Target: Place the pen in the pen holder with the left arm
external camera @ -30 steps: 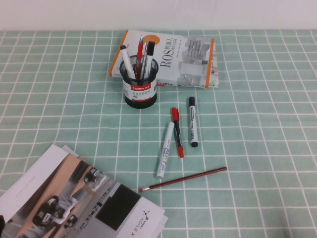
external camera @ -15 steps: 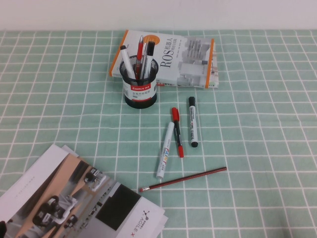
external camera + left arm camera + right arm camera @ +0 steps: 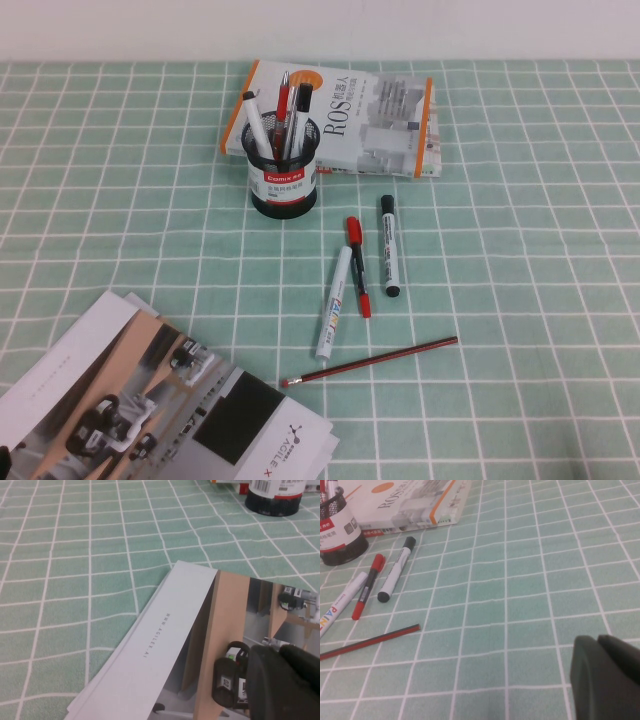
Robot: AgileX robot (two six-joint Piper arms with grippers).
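Note:
The black mesh pen holder (image 3: 284, 180) with its red-and-white "Comix" band stands in front of a book; its base also shows in the left wrist view (image 3: 274, 500) and its side in the right wrist view (image 3: 337, 530). Several pens stand in it, among them a white-barrelled one with a small dark top end (image 3: 256, 122) and one with a long black cap (image 3: 300, 106). I cannot tell which of these is the task's pen. My left gripper (image 3: 280, 652) is shut and empty, low over the brochure (image 3: 165, 640). My right gripper (image 3: 597, 641) is shut and empty over bare cloth.
A white "PAINT" marker (image 3: 334, 302), a red pen (image 3: 358, 266), a white marker with black ends (image 3: 388, 246) and a red-black pencil (image 3: 370, 362) lie right of the holder. A ROS book (image 3: 370, 115) lies behind it. The brochure (image 3: 150, 400) covers the near left.
The dark tip of my left arm at the high view's lower left corner has slipped a little further out of view. Nothing else has moved.

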